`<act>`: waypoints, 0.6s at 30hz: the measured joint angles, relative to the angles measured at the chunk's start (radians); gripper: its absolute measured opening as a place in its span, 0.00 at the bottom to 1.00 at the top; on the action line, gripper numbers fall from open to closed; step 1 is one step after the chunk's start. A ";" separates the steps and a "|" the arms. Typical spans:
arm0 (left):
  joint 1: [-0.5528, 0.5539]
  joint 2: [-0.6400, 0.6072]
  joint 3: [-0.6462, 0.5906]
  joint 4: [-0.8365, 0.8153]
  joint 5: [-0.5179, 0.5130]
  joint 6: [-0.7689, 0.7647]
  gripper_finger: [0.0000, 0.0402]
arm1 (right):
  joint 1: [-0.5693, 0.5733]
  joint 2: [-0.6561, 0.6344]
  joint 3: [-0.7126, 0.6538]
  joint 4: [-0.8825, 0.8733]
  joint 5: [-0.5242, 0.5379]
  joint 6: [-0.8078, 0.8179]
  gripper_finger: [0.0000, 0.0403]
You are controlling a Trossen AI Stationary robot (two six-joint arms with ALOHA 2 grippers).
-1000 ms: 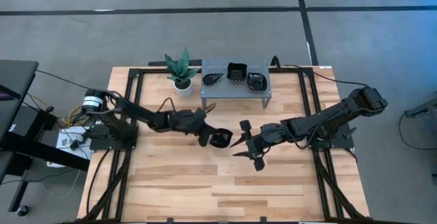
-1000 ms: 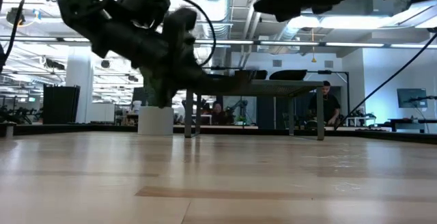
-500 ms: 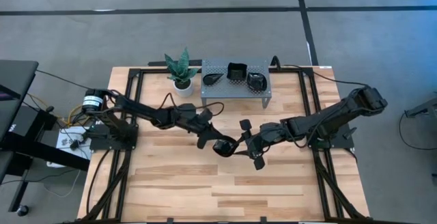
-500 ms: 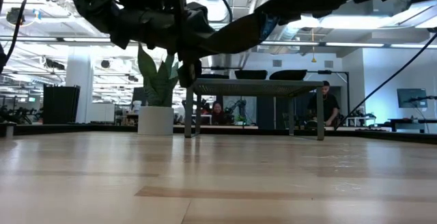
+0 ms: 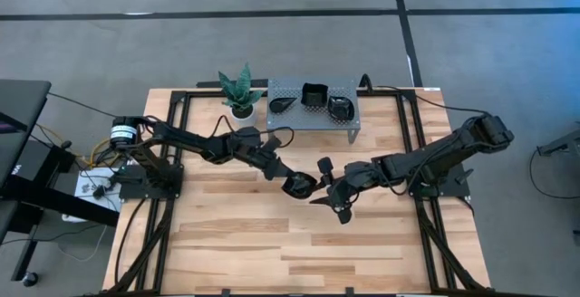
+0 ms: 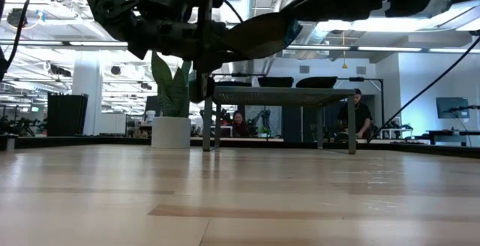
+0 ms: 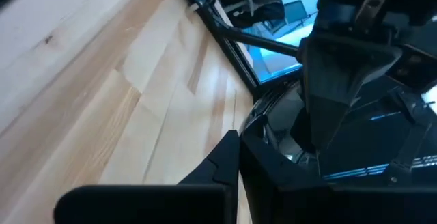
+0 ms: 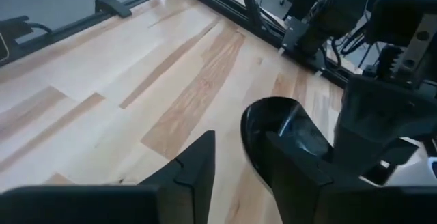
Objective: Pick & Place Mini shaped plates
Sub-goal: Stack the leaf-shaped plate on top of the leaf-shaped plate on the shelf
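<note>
The biggest risk is the round plate (image 5: 296,186) dropping to the bench (image 5: 272,243) if the left pincer (image 5: 292,186), pinching it in mid-air in front of the grey rack (image 5: 313,116), lets go early. The right pincer (image 5: 328,191), fingers spread, reaches for it. Three plates (image 5: 313,94) sit on the rack.

Four mini shaped plates (image 5: 314,94), one rack (image 5: 288,116), one plant (image 5: 240,89).
</note>
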 joint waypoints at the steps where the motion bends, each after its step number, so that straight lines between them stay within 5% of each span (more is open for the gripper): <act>1: 0.002 0.000 0.000 -0.003 0.000 -0.011 0.03 | -0.004 0.000 0.000 0.000 0.001 -0.002 0.30; 10: 0.002 0.000 0.000 -0.014 -0.009 -0.026 0.04 | -0.041 0.000 0.000 -0.033 0.001 -0.004 0.28; 18: 0.003 0.000 0.000 -0.014 -0.037 0.044 0.04 | -0.067 0.000 0.000 -0.035 -0.006 -0.004 0.11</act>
